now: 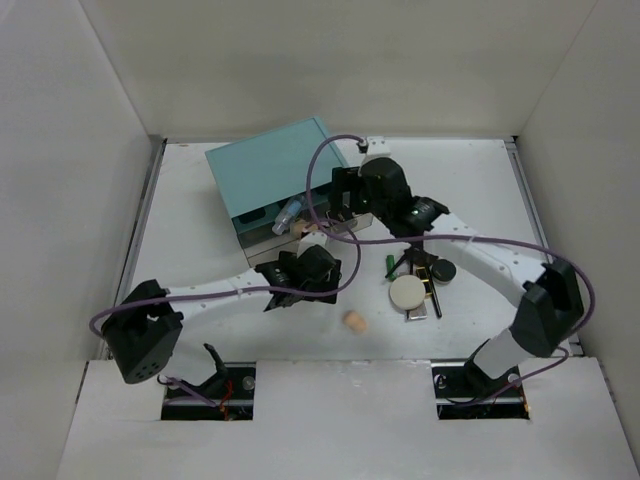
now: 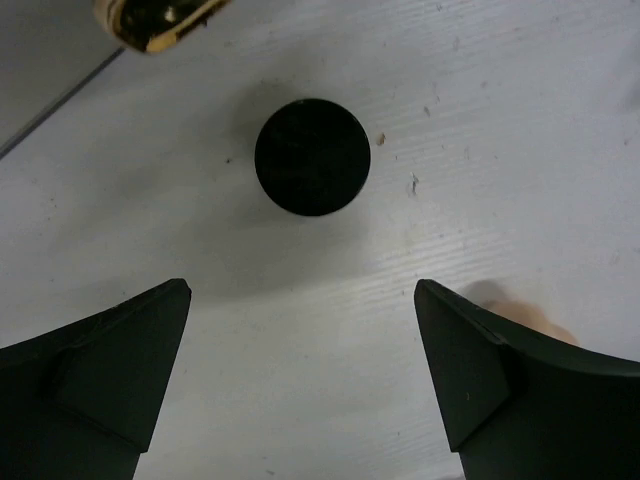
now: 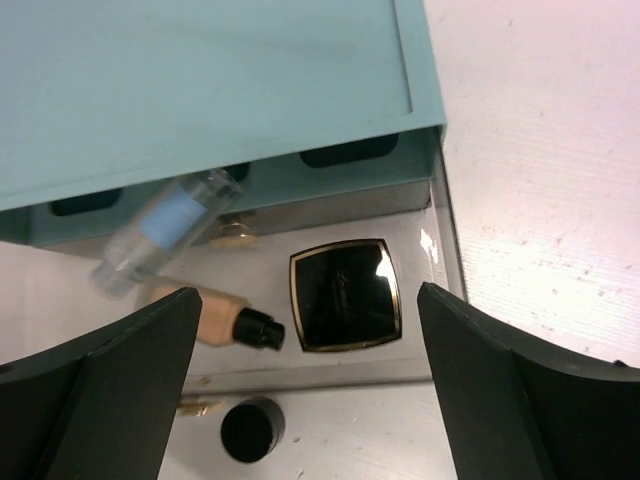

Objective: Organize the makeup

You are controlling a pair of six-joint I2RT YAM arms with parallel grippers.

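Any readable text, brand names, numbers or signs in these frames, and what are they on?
None can be read.
The black square compact in the open drawer carries a faint script mark on its lid, too blurred to make out.
The clear bottle shows a blue label with no legible text.

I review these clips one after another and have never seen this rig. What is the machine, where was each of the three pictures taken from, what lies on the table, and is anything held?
Two robot arms are bolted at the table's near edge. The overhead view looks down from behind them; the other two views come from cameras on each wrist.

The left end effector is open and empty above a black round compact. The right end effector is also open and empty, over the pulled-out drawer of the teal box. That drawer holds a black square compact, a tan cylinder and a clear bottle.

On the table lie a cream round puff and a peach sponge.
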